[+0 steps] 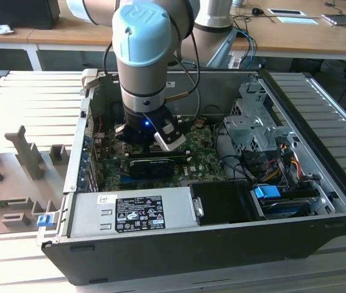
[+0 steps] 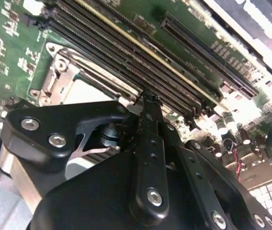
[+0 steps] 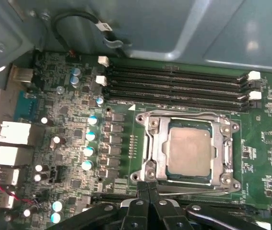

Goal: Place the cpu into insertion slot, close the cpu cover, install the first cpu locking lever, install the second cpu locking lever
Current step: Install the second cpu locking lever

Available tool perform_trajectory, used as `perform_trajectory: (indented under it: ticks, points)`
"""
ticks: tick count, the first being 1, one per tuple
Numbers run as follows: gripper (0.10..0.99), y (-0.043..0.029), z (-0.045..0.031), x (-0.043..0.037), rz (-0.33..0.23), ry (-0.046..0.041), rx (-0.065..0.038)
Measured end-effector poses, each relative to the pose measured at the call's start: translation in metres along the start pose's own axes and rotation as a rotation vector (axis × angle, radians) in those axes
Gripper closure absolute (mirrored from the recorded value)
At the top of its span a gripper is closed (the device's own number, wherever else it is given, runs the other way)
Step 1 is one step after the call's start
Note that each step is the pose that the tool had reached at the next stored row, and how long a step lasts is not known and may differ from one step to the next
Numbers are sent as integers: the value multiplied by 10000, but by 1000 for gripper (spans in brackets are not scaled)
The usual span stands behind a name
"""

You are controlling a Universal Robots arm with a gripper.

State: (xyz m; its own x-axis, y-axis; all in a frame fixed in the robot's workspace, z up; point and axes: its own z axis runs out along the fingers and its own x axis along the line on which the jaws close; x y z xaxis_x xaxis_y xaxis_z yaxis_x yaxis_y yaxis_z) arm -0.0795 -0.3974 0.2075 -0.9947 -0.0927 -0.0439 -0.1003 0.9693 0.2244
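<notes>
Cpu seated under its cover, gripper at the socket edge

The cpu [image 3: 189, 152] lies flat in the slot [image 3: 147, 125] with the cover [image 3: 160, 148] down around it; the gripper [image 3: 148, 188] hovers just beside the rim, jaws together and holding nothing, likely to work a lever

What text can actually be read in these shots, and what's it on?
No text here can be read.
Black label on the power supply: white print, too small to read.
White sticker beside that label: print too small to read.
Motherboard in the first wrist view: white board markings, too blurred to read.
</notes>
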Motion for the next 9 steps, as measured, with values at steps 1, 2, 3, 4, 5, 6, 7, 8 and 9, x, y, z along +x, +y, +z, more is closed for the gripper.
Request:
perform_trajectory:
  ticks: [1, 2, 3, 4, 5, 6, 7, 8, 9]
  points:
    - [980, -9, 0, 17, 0, -15, -155]
    - [980, -20, 3, 20, 2, -23, -229]
    - [980, -33, 7, 23, 6, -30, -293]
    - [980, -47, 17, 25, 8, -39, -385]
    - [980, -63, 30, 27, 9, -44, -437]
    - [980, -76, 41, 29, 10, -48, -471]
    - [980, -90, 52, 30, 11, -53, -520]
    - [980, -99, 59, 31, 12, -56, -568]
    - [980, -105, 65, 33, 13, -58, -608]
